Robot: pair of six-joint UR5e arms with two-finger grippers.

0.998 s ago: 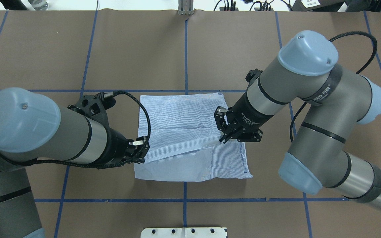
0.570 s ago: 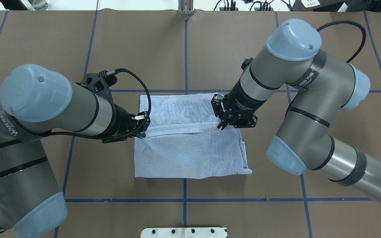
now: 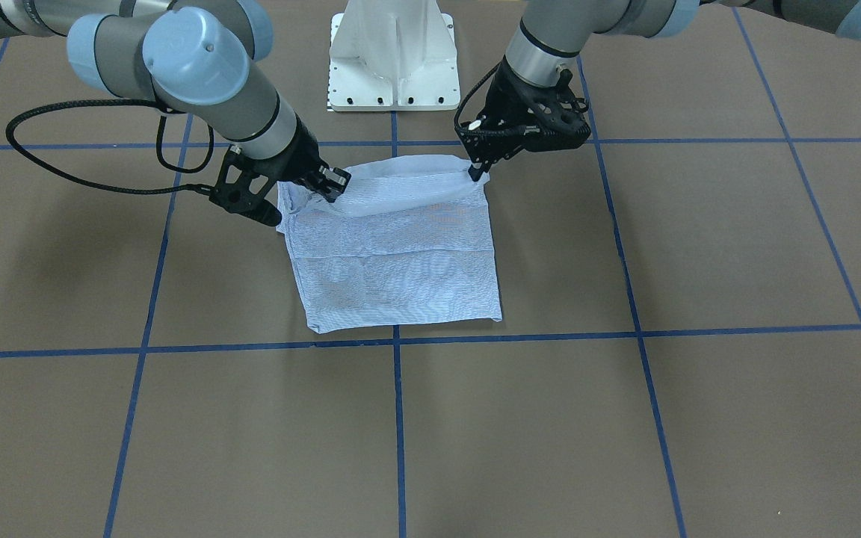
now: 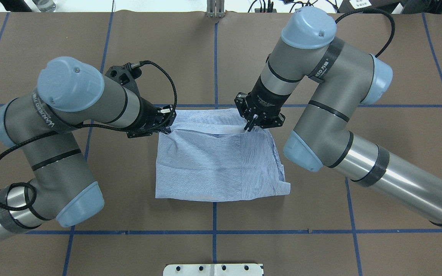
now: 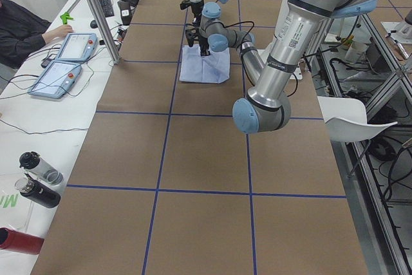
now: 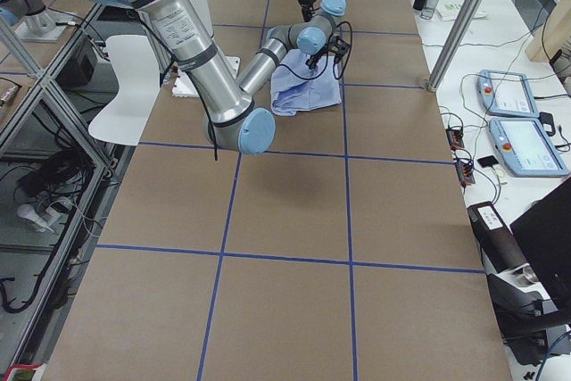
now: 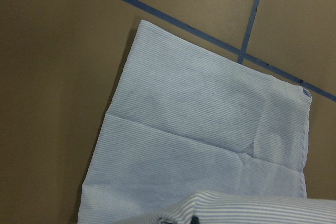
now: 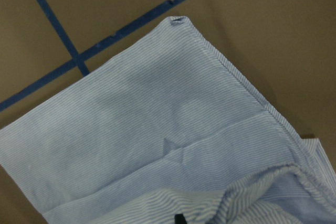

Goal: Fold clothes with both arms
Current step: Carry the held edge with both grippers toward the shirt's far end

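The pinstriped shirt (image 4: 221, 168) lies folded near the middle of the table (image 4: 320, 184), well in from its edges; the left gripper (image 4: 167, 127) and right gripper (image 4: 249, 127) each pinch one end of its raised fold (the side farthest from the robot).

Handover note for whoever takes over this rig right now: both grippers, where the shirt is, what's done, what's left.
Left gripper: shut on the shirt, pinching one end of a doubled-over edge.
Right gripper: shut on the same edge, at the other end.
Shirt: mid-table, already a compact rectangle.
Done: the flap is drawn over most of the lower layer; a strip shows beyond it.
Left: probably lay the flap down and release.
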